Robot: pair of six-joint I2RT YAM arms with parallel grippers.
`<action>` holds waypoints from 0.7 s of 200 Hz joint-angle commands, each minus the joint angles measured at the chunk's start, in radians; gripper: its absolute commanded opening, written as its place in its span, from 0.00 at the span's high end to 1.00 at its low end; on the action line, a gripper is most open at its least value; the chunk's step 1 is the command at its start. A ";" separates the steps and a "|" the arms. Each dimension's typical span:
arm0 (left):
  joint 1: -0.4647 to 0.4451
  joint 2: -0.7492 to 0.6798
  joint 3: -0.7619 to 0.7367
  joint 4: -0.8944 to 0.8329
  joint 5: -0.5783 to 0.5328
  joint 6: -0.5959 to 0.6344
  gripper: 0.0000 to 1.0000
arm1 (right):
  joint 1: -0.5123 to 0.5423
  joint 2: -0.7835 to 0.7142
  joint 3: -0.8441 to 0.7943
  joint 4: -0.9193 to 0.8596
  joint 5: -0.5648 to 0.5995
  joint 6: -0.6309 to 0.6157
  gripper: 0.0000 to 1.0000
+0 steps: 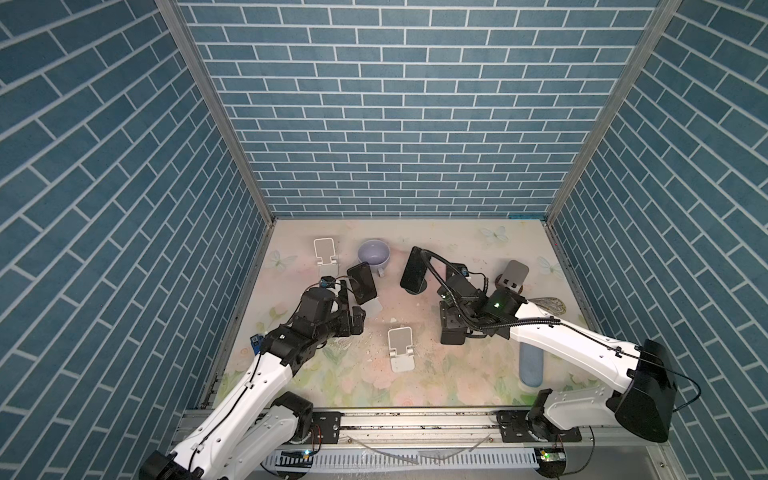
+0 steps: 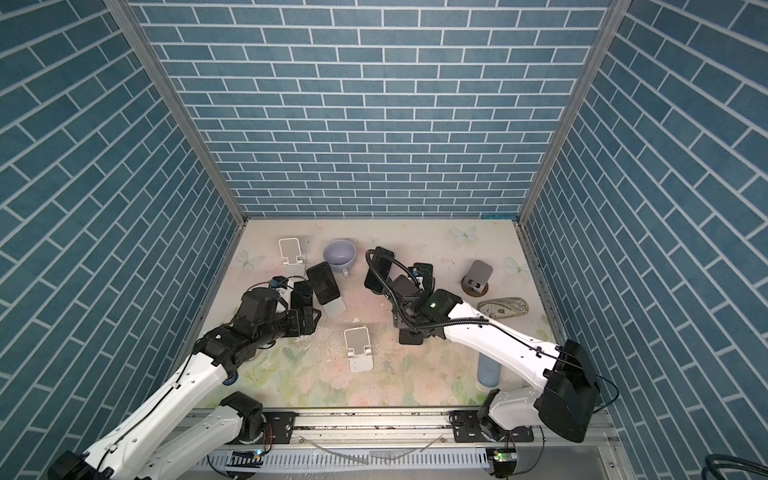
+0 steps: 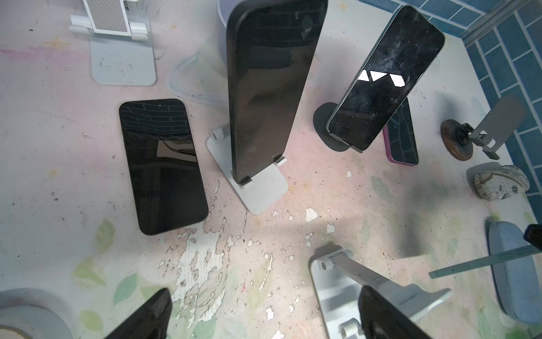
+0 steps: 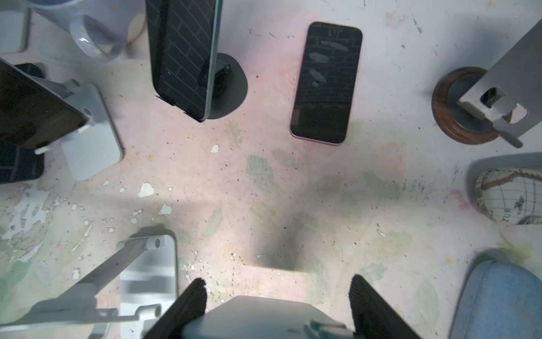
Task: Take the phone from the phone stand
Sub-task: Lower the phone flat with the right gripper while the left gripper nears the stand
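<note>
While held above the floral tabletop (image 4: 293,176), the slim pale-teal phone (image 4: 264,315) sits clamped in the right gripper (image 4: 277,283) — beside an empty white folding stand (image 4: 146,264); the left gripper (image 3: 265,293), jaws spread wide and empty, hovers near a black phone (image 3: 264,88) propped on another white stand (image 3: 258,190).

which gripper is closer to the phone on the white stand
Left. The left gripper hangs open just left of the phone on the white stand; the right gripper, shut on a teal phone, sits well off to its right.
</note>
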 commanded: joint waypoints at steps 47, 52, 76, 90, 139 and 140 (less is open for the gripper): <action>-0.032 0.003 0.027 0.069 -0.021 0.005 0.00 | -0.080 0.013 -0.086 0.075 -0.079 0.025 0.56; -0.034 -0.003 0.026 0.070 -0.024 0.004 0.00 | -0.085 0.018 -0.088 0.079 -0.083 0.025 0.56; -0.042 -0.035 0.007 0.077 -0.041 -0.001 0.00 | -0.115 0.047 -0.085 0.089 -0.105 0.020 0.56; -0.047 -0.051 -0.005 0.077 -0.060 -0.010 0.00 | -0.131 0.065 -0.082 0.098 -0.113 0.008 0.56; -0.052 -0.069 -0.021 0.096 -0.046 -0.024 0.00 | -0.178 0.132 -0.080 0.162 -0.186 -0.055 0.56; -0.052 -0.068 -0.020 0.096 -0.046 -0.023 0.00 | -0.179 0.134 -0.080 0.163 -0.189 -0.056 0.56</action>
